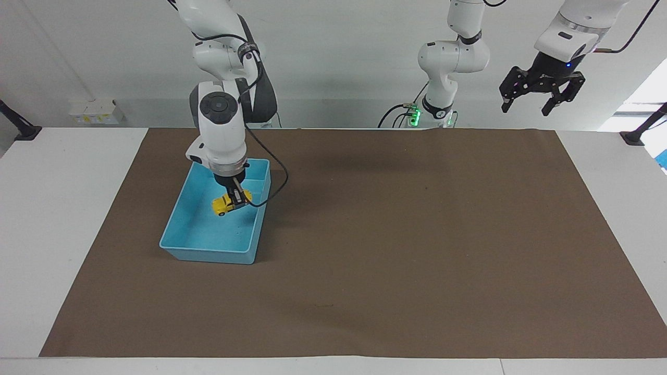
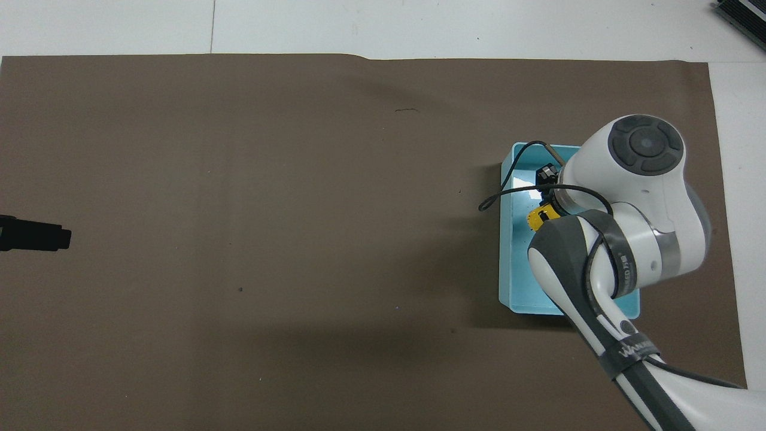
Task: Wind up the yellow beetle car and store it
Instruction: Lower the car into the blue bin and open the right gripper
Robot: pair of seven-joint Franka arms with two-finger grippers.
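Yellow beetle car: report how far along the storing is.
Done: the yellow beetle car is off the mat, gripped by the right tool and carried over the blue bin. In hand: it hangs inside the bin's outline, whether touching the floor I cannot tell. Left: set it down and let go. Winding cannot be judged here. The left tool waits open, raised at its own end of the table.

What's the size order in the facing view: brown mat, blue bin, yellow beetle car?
1. brown mat, covers most of the table.
2. blue bin.
3. yellow beetle car, tiny, held over the bin by the right pincer.
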